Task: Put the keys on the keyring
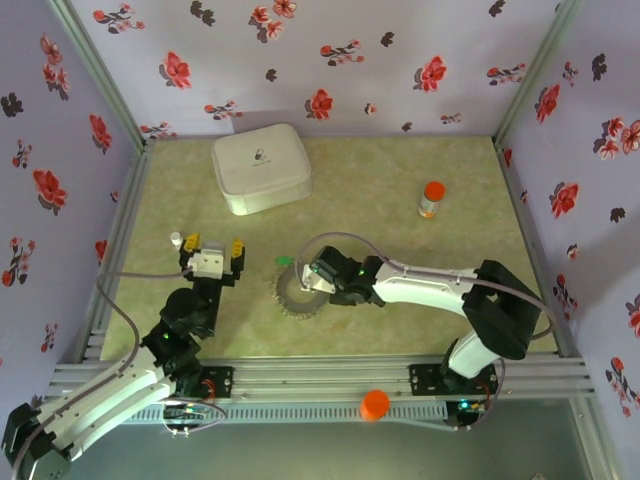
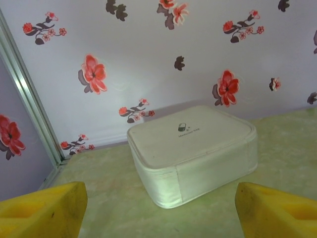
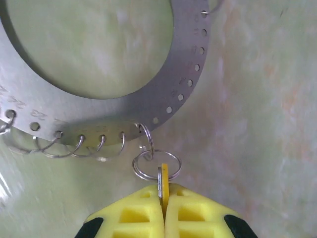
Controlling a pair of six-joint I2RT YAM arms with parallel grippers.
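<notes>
The keyring (image 3: 190,74) is a flat grey disc with a wide hole, small rim holes and several wire loops; from above it lies at the table's front middle (image 1: 293,297). My right gripper (image 3: 163,198) is shut on the yellow key (image 3: 164,174), held edge-on just off the rim. The key's small split ring (image 3: 156,165) overlaps the end wire loop (image 3: 147,136); I cannot tell if they are linked. The green key (image 1: 283,261) lies on the mat beside the keyring. My left gripper (image 1: 214,250) hangs open and empty to the left, its yellow fingers (image 2: 44,208) wide apart.
A white rounded box (image 1: 260,167) sits at the back left, straight ahead of the left gripper (image 2: 161,213). An orange-capped bottle (image 1: 431,199) stands at the back right. A small white object (image 1: 176,239) lies by the left gripper. An orange knob (image 1: 375,404) sits on the front rail.
</notes>
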